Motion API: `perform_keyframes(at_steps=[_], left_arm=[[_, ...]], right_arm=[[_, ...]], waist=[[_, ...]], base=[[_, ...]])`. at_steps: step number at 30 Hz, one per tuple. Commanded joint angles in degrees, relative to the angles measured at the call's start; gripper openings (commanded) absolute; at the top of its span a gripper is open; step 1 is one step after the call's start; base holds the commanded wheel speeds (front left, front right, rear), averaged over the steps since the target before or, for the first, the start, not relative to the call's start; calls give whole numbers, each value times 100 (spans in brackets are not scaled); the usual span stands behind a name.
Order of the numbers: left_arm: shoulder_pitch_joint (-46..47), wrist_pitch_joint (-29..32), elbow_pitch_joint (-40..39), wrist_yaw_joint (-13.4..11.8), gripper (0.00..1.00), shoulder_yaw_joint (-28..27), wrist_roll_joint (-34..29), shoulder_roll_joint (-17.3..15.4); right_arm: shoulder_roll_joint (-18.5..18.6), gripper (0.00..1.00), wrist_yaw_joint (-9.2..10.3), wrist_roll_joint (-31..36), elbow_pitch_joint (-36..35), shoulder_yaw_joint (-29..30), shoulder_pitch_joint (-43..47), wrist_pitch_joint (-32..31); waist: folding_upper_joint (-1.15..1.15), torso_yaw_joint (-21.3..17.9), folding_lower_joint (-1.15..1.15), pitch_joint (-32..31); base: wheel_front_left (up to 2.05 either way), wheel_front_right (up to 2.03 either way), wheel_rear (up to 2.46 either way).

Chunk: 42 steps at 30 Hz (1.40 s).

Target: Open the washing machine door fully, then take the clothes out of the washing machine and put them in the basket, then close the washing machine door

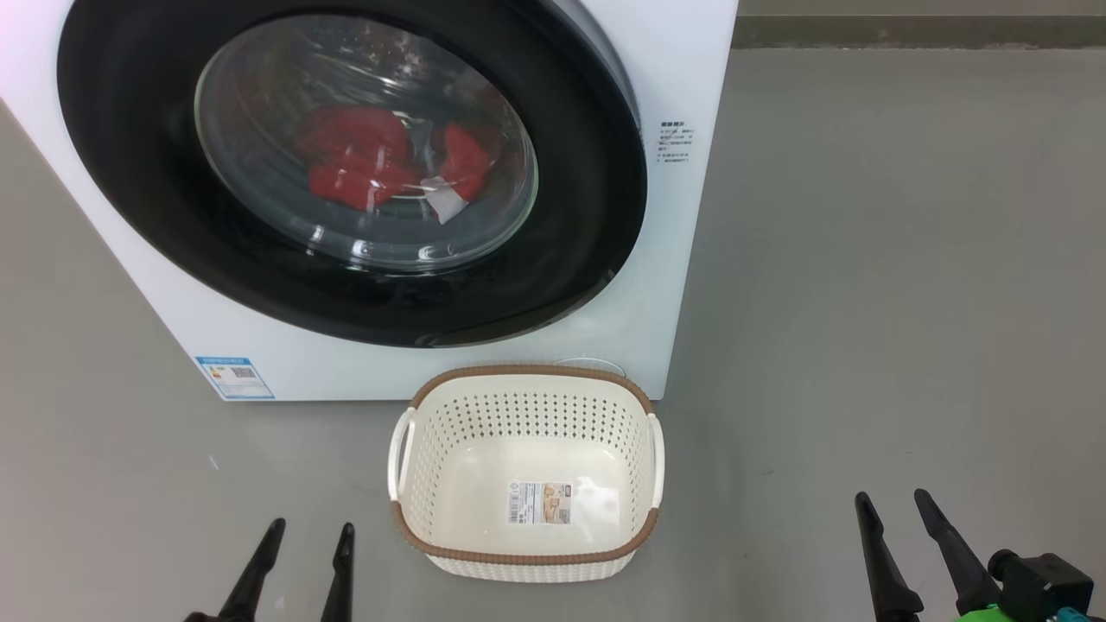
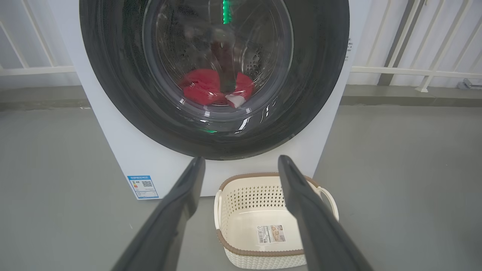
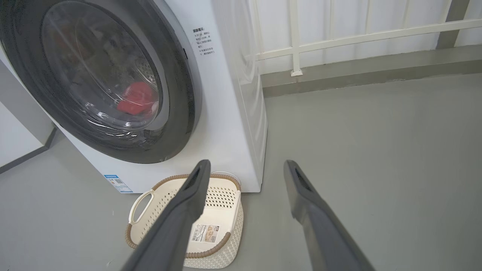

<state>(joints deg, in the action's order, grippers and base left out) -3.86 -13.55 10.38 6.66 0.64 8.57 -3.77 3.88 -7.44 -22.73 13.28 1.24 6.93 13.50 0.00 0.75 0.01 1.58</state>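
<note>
White washer (image 1: 683, 259), black door rim (image 1: 130, 173), red clothes (image 1: 363, 160) (white patch), cream perforated basket (image 1: 527, 413), brown rim, grey floor (image 1: 907, 259).

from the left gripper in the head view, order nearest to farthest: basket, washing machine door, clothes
1. basket, on the floor just right of the left gripper
2. washing machine door, ahead, beyond the basket
3. clothes, inside, behind the door's glass

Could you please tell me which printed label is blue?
The small label at the boxy white washing machine's lower left corner; the cream plastic basket's sticker and the machine's black-lettered notice are not.
</note>
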Motion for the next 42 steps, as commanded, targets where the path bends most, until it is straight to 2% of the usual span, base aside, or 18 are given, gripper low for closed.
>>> perform_keyframes(at_steps=[1, 4, 12, 18, 19, 20, 21, 25, 29, 42], left_arm=[[45, -91, -120, 29, 100, -198, -183, -44], [36, -142, -115, 41, 100, -214, -374, -40], [70, -145, -79, 65, 100, -256, -363, -21], [86, -145, -68, 73, 100, -261, -343, -14], [91, -145, -69, 75, 100, -255, -341, -13], [97, -145, -71, 76, 100, -246, -339, -12], [104, -145, -77, 77, 100, -238, -336, -10], [157, -145, -113, 79, 100, -161, -327, 1], [256, -145, -143, 81, 100, -47, -291, 11], [663, -145, -200, 82, 100, 260, -120, -103]], right_arm=[[73, 100, -4, 187, -158, -104, -53, 98], [71, 100, -5, 350, -178, -110, -31, 147], [53, 100, -5, 329, -182, -81, -42, 150], [6, 100, -5, 103, -257, -10, -85, 150], [-7, 71, -5, 13, -285, 4, -108, 150], [-18, 25, -5, -76, -313, 1, -139, 150], [-30, 0, -5, -223, -352, -5, -187, 150], [-66, 0, -5, -952, -528, -44, -486, 150], [-71, 0, -5, -1393, -666, -108, -943, 150], [289, 0, -5, -2081, -521, -485, -2987, 150]], waist=[[0, 1, 0, 3], [0, 2, 0, 5], [0, 19, 0, 34], [0, 19, 0, 50], [0, 18, 0, 58], [0, 18, 0, 69], [0, 15, 0, 88], [0, 26, 0, 185], [0, 66, 0, 300], [0, 322, 0, 756]], base=[[0, 0, 0], [0, 0, 0], [0, 0, 0], [0, 0, 0], [0, 0, 0], [0, 0, 0], [0, 0, 0], [0, 0, 0], [0, 0, 0], [0, 0, 0]])
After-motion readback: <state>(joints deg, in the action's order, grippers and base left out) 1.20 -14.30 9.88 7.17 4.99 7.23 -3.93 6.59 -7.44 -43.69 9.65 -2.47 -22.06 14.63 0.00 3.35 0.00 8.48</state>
